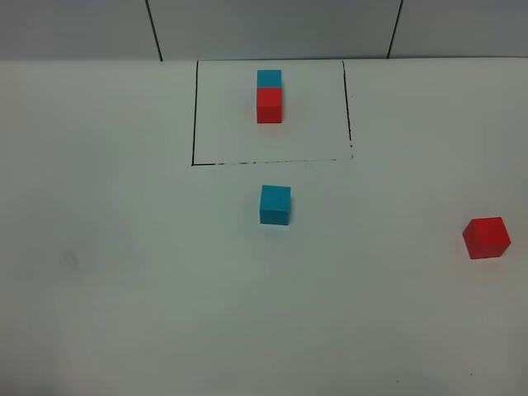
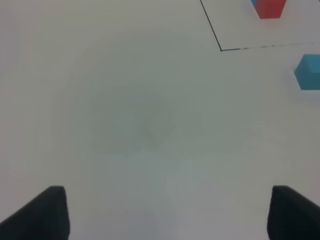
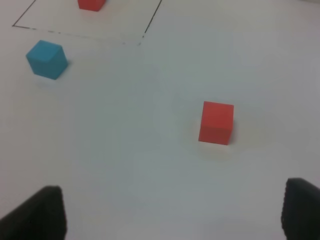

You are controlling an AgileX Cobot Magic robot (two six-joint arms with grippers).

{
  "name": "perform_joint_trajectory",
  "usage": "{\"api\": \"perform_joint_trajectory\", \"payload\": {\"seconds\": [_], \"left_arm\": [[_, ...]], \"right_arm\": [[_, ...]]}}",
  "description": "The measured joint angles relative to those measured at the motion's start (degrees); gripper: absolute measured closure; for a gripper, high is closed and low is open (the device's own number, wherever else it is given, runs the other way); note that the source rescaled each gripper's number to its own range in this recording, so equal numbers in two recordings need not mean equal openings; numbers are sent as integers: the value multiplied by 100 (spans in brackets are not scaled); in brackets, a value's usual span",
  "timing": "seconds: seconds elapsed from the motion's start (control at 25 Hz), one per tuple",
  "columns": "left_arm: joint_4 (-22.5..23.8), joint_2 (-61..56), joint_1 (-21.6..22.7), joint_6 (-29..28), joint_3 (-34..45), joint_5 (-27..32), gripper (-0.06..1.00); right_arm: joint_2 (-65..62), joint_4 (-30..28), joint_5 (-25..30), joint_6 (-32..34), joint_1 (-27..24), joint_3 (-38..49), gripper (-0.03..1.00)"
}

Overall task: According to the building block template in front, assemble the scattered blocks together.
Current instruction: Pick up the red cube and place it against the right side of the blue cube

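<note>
The building block template (image 1: pixel 269 92) is a blue cube joined to a red cube inside a thin black outline (image 1: pixel 194 124) at the back of the table. Of the scattered blocks, the blue cube (image 1: pixel 275 205) sits just in front of the outline and the red cube (image 1: pixel 486 238) lies far right. Neither gripper appears in the exterior high view. My left gripper (image 2: pixel 167 212) is open over bare table, the blue cube (image 2: pixel 310 72) well ahead of it. My right gripper (image 3: pixel 172 212) is open with nothing between its fingers, the red cube (image 3: pixel 216 122) a short way ahead.
The white table (image 1: pixel 124 289) meets a grey panelled wall (image 1: pixel 272 29) at the back. The red cube lies close to the right edge of the exterior high view. The template's red cube (image 3: pixel 91 4) and the loose blue cube (image 3: pixel 46 59) also show in the right wrist view.
</note>
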Motion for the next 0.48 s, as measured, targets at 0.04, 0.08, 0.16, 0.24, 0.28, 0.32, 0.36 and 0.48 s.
{"api": "perform_joint_trajectory", "payload": {"seconds": [0.04, 0.08, 0.16, 0.24, 0.28, 0.32, 0.36, 0.48], "left_arm": [[0, 0, 0, 0, 0, 0, 7], [0, 0, 0, 5, 0, 0, 7], [0, 0, 0, 5, 0, 5, 7], [0, 0, 0, 5, 0, 5, 7], [0, 0, 0, 5, 0, 5, 7], [0, 0, 0, 5, 0, 5, 7], [0, 0, 0, 5, 0, 5, 7], [0, 0, 0, 5, 0, 5, 7]], "right_arm": [[0, 0, 0, 0, 0, 0, 22], [0, 0, 0, 0, 0, 0, 22], [0, 0, 0, 0, 0, 0, 22], [0, 0, 0, 0, 0, 0, 22], [0, 0, 0, 0, 0, 0, 22], [0, 0, 0, 0, 0, 0, 22], [0, 0, 0, 0, 0, 0, 22], [0, 0, 0, 0, 0, 0, 22]]}}
